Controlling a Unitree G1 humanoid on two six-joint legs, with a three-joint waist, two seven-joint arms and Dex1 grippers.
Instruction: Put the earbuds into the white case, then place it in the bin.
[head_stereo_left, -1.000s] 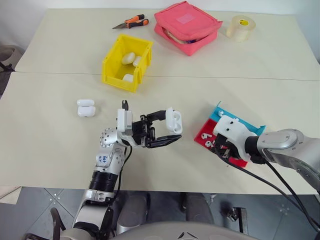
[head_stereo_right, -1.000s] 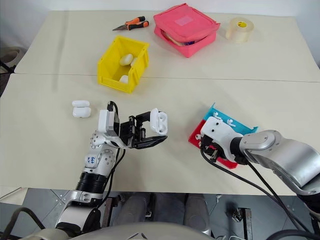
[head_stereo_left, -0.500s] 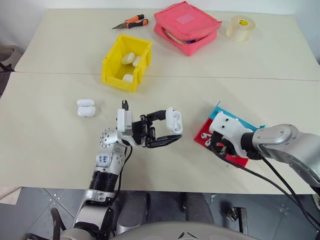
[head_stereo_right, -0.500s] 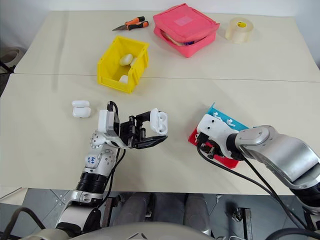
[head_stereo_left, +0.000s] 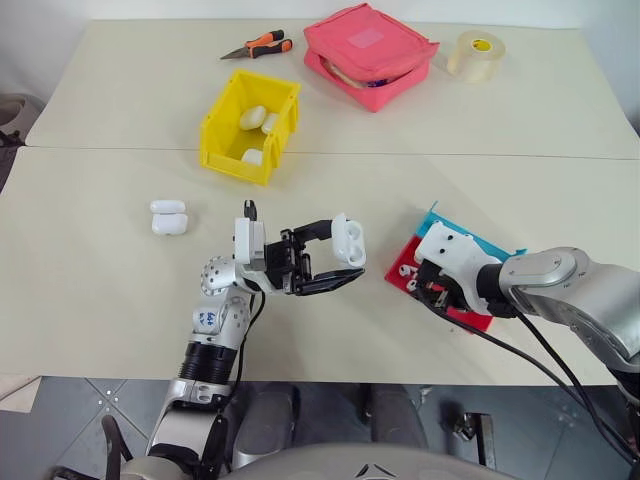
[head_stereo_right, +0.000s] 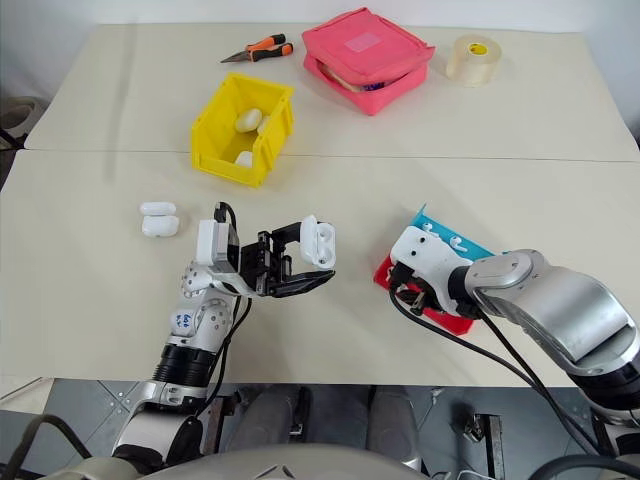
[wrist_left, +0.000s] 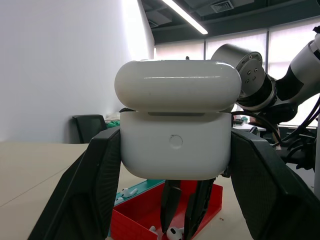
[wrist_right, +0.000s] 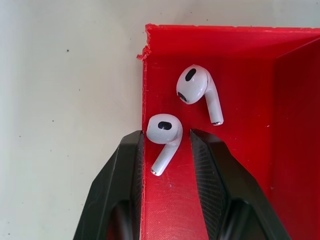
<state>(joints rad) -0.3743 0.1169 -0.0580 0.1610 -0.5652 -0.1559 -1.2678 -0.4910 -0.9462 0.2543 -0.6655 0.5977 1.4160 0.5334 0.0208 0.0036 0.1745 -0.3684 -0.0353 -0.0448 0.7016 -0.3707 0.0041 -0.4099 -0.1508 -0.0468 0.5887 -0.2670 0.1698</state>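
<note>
Right wrist view is giving you the clearest look: the right tool (wrist_right: 166, 150) is standing part-open with one earbud (wrist_right: 163, 135) lying between its two black fingers (wrist_right: 127, 175), not yet pinched as far as I can tell. A second earbud (wrist_right: 197, 91) is lying just beside it, both on the red floor of the tray (wrist_right: 240, 100), close to its chipped corner.

You are dealing with tiny, glossy, hard plastic here, so I judge it feather-light and slippery; it is likely to squirt out or roll if you are closing on the rounded head. You are better off taking it across the short stem or just below the head, closing gently, and keeping one finger clear of the tray wall.

In the left eye view, the left tool (head_stereo_left: 338, 262) is holding the white case (head_stereo_left: 348, 240) up off the counter (head_stereo_left: 100, 290), gripping its lower body from both sides with the lid flipped up. That shell is smooth too, so you are wise to keep that squeeze firm while loading. The yellow bin (head_stereo_left: 252, 124) is sitting further back, already holding other white cases.
</note>
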